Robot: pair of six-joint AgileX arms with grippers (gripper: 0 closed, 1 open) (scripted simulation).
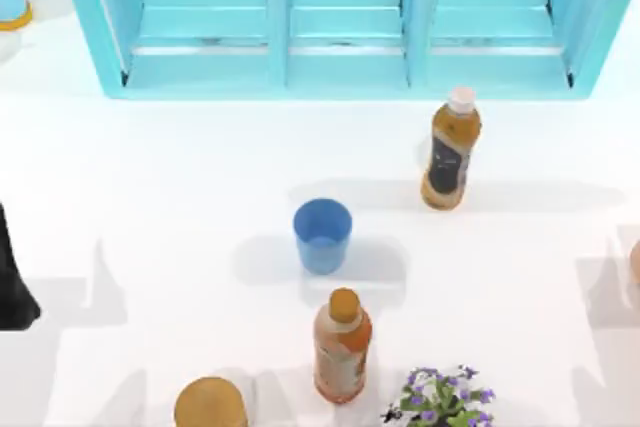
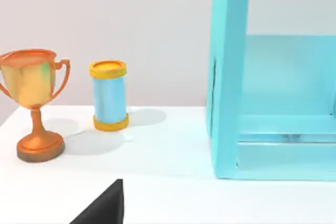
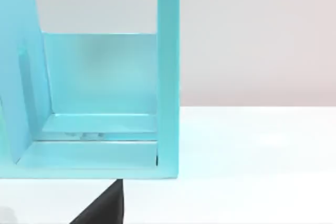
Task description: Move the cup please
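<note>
Cup (image 1: 323, 235) stands between two bottles (image 1: 449, 150); a reaching arm may topple them. Jaw state: cannot tell.

Rendered tabletop (image 1: 150, 177), teal shelf (image 1: 340, 57)

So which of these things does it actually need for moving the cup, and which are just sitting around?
Needed:
- blue cup, mid-table

Just sitting around:
- two tea bottles
- orange-tan container
- potted flowers
- turquoise shelf
- trophy
- blue-and-yellow canister
</note>
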